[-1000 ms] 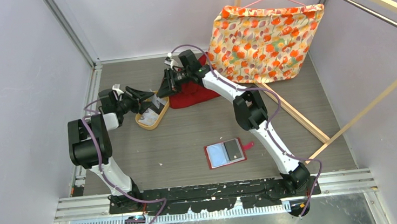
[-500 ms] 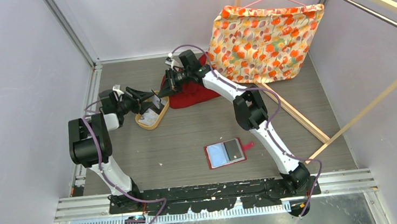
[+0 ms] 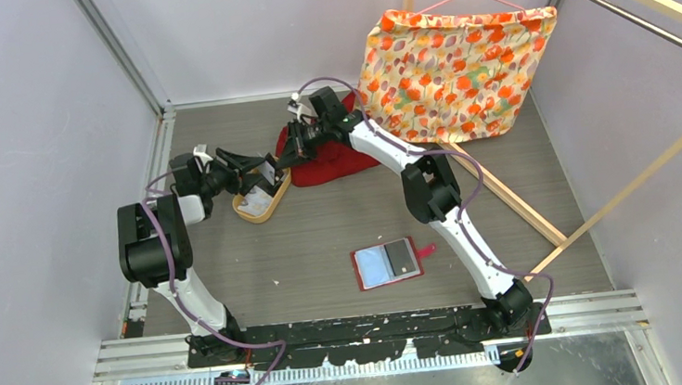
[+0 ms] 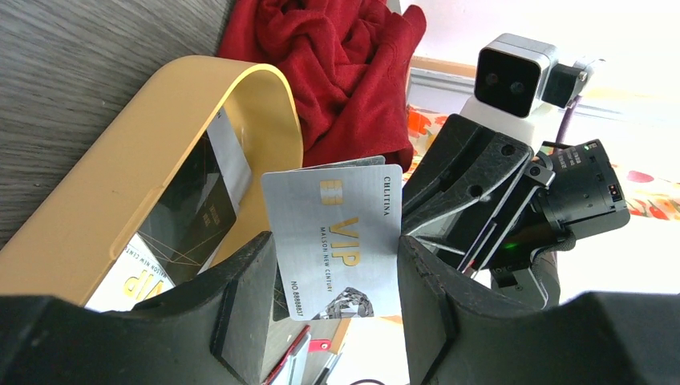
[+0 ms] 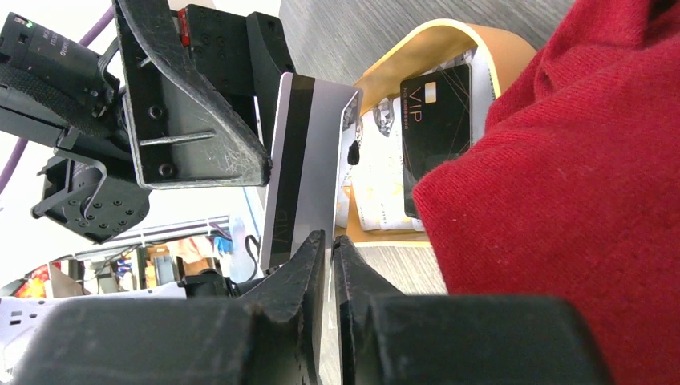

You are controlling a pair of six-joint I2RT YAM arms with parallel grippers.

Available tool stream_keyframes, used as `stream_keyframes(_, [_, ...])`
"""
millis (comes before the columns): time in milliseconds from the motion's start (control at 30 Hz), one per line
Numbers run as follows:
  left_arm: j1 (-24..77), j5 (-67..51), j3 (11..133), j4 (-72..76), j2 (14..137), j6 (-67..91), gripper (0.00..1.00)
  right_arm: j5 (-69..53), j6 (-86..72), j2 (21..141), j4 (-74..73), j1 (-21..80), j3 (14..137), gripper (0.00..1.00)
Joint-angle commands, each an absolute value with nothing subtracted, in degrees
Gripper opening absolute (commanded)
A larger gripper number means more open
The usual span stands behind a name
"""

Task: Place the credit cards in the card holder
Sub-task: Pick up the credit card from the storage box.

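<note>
A silver VIP credit card [image 4: 333, 241] stands upright over the tan tray's end. My left gripper [image 4: 337, 249] is shut on it, with one finger against each long side. My right gripper [image 5: 329, 241] comes from the opposite side and is shut on the same card [image 5: 309, 160] at its thin edge. In the top view the two grippers meet at the card [image 3: 270, 173]. More credit cards lie in the tray, one dark [image 5: 437, 128] and some whitish. The red card holder [image 3: 386, 263] lies open and flat near the right arm's base.
The tan oval tray [image 3: 260, 209] sits at left centre, with a crumpled red cloth [image 3: 334, 160] right behind it. A floral cloth [image 3: 457, 71] hangs on a hanger at the back right. Wooden rails [image 3: 505, 197] cross the right side.
My right gripper's jaws have closed onto the silver card's edge and the arm has shifted slightly. My left gripper has kept its grip in the same place.
</note>
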State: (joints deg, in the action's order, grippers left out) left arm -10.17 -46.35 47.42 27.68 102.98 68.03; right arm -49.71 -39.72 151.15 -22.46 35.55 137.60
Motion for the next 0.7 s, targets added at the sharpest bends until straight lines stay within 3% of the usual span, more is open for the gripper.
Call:
stream_keyframes(0, [-10.64, -47.9, 47.02, 31.11, 103.27, 68.62, 0.1, -49.5, -37.81, 151.56, -22.86, 35.74, 140.06, 0.14])
stream_keyframes(200, [-10.63, -47.99, 47.02, 31.46, 103.45, 68.74, 0.09, -51.41, -39.72, 151.82, -20.13, 35.96, 140.02, 0.01])
stream_keyframes(667, [-10.98, -45.62, 46.06, 28.05, 100.11, 66.67, 0.08, -42.16, -24.84, 149.35, -33.81, 34.96, 146.0, 0.01])
